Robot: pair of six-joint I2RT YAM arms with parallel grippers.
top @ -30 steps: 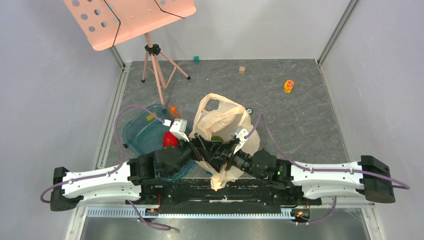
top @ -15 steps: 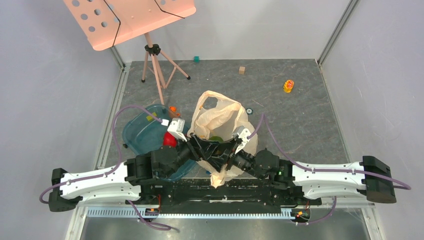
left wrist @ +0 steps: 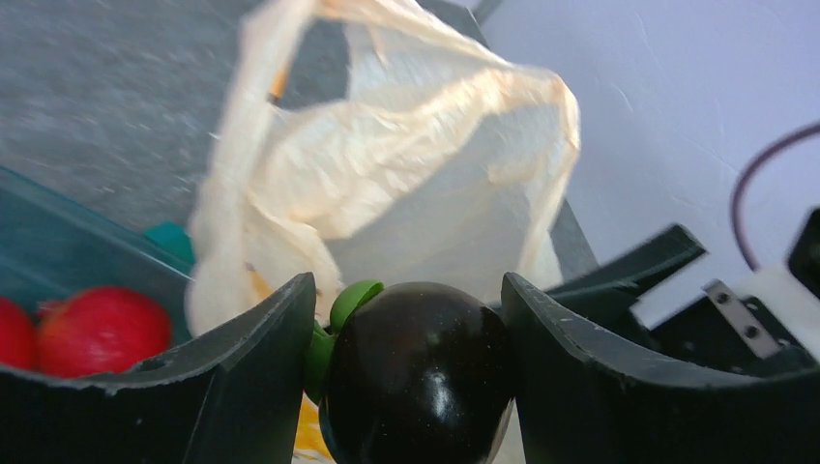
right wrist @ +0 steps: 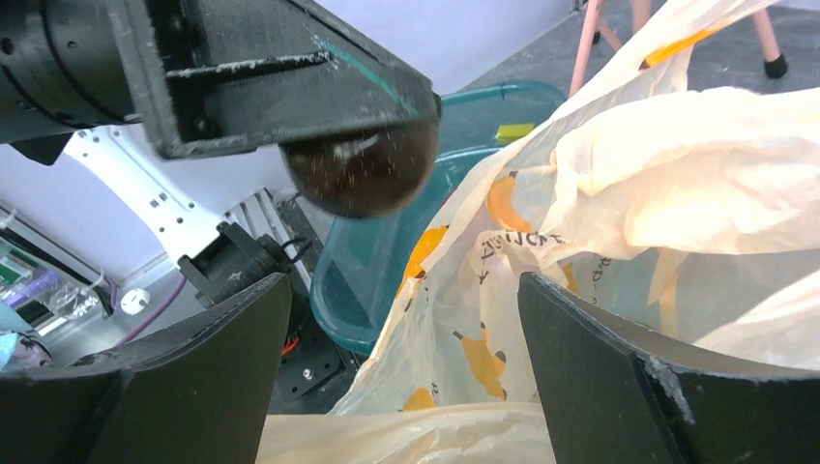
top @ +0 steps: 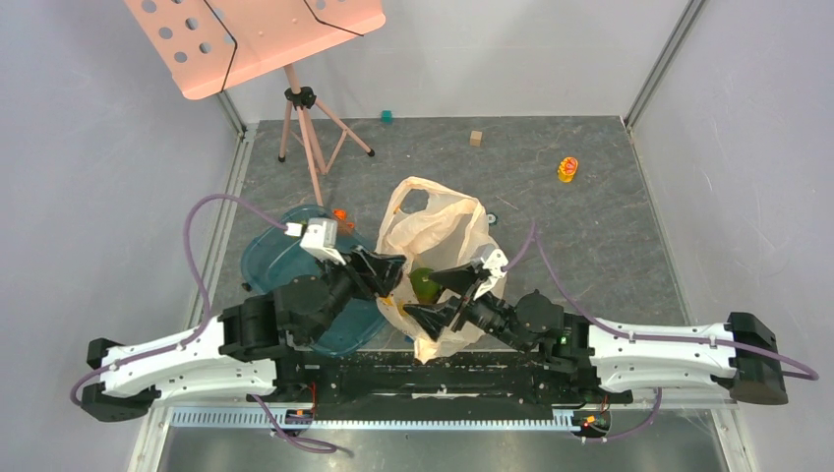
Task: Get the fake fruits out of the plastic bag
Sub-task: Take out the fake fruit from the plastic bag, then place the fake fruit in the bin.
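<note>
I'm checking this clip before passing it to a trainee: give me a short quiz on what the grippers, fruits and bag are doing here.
1. True or false: the left gripper is shut on a dark fruit.
2. Where do the red fruits lie? A: in the bag. B: in the teal tray. C: in the right gripper.
3. Fill in: the open right gripper hangs over the ___.
Key: 1 true; 2 B; 3 bag.

Peach music stand far left; teal tray near left; teal blk, tan blk, yellow toy far side, well apart.
</note>
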